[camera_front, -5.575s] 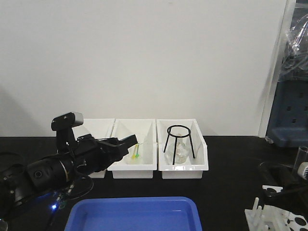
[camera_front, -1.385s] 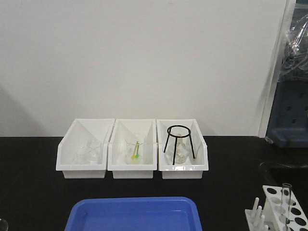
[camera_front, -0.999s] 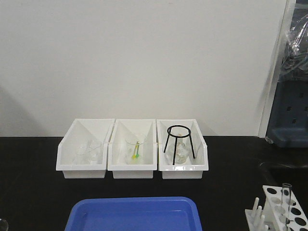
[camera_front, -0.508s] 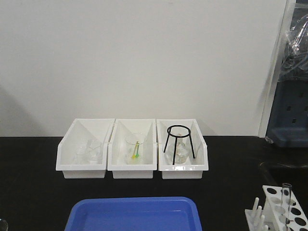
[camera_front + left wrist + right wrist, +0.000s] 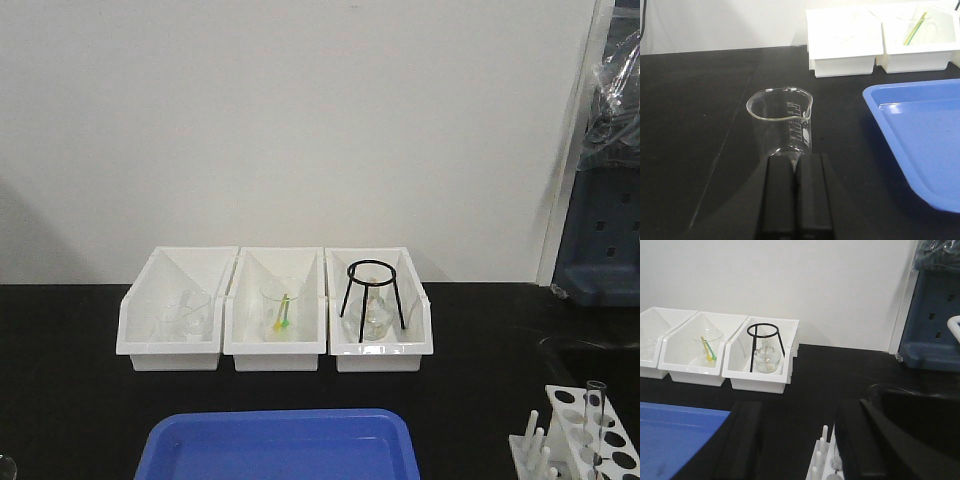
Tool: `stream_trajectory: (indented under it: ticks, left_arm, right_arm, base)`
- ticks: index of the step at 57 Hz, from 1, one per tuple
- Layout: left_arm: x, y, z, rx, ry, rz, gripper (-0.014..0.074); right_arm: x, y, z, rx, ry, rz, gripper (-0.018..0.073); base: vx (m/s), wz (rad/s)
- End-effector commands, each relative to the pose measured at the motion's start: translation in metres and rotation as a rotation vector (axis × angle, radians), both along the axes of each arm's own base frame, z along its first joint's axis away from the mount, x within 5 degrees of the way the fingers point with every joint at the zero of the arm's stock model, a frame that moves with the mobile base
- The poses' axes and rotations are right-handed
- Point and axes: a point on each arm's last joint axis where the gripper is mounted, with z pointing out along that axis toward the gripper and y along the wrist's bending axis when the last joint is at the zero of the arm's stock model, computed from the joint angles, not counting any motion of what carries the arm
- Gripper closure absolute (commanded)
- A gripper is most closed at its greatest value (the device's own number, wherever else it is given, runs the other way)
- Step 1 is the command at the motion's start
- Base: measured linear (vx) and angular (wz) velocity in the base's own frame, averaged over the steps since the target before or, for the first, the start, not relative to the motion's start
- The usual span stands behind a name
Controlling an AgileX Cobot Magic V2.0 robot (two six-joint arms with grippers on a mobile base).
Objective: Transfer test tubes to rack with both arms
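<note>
A white test tube rack (image 5: 580, 442) stands at the front right corner of the black table, with one clear test tube (image 5: 596, 418) upright in it. The rack's pegs also show in the right wrist view (image 5: 821, 464), between the fingers. My right gripper (image 5: 799, 440) is open and empty, just above and in front of the rack. My left gripper (image 5: 796, 192) is shut with nothing between its fingers, right in front of a clear glass beaker (image 5: 781, 123) on the table. Neither gripper shows in the front view.
A blue tray (image 5: 280, 444) lies at the front centre. Three white bins (image 5: 275, 346) stand in a row at the back: the left holds glassware, the middle a beaker with a green-yellow stick (image 5: 283, 312), the right a black wire tripod (image 5: 373, 292) over a flask.
The left arm has pulled back out of the front view since the oldest frame, and the right gripper has left the rack with a tube standing in it. Over the last second nothing moves.
</note>
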Motion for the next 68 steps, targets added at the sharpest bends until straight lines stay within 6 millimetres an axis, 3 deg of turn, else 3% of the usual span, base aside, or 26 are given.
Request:
stream_trajectory:
  ticks: [1,14,28,36,46,52,57,68]
  left_arm:
    - [-0.001,-0.001,0.016,-0.018,-0.115,-0.007,0.0598]
    - [-0.001,-0.001,0.016,-0.018,-0.115,-0.007,0.0598]
    - [-0.001,-0.001,0.016,-0.018,-0.115,-0.007,0.0598]
    - [-0.001,-0.001,0.016,-0.018,-0.115,-0.007,0.0598]
    - [-0.001,-0.001,0.016,-0.017,-0.115,-0.007,0.0598]
    - [-0.001,-0.001,0.016,-0.017,-0.115,-0.007,0.0598]
    - [-0.001,-0.001,0.016,-0.016,-0.115,-0.007,0.0598]
    - [-0.001,-0.001,0.016,-0.015,-0.115,-0.007,0.0598]
  right_arm:
    - [0.0,-0.002,0.018,-0.006,-0.111,-0.016,0.0155]
    - [-0.003,-0.002,0.016,-0.015,-0.117,-0.018,0.0155]
    - [-0.031,-0.006,-0.003,-0.047,-0.295,-0.047,0.0218]
    - [-0.049,-0.007,-0.034,0.02,-0.414,-0.052,0.0361]
    - [-0.062,-0.008,-0.097,0.09,-0.4,-0.053,0.0575]
    - [-0.067,-0.008,-0.133,0.172,-0.386,-0.052,0.0573]
    - [-0.064,-0.007,-0.142,0.185,-0.247,-0.049,0.0572]
    - [-0.065,-0.007,-0.146,0.138,-0.221,-0.041,0.0571]
  base:
    - [0.0,0.0]
    - [0.0,0.0]
    - [0.0,0.0]
    - [0.0,0.0]
    - [0.0,0.0]
    - [0.0,0.0]
    - [0.0,0.0]
    - [0.0,0.0]
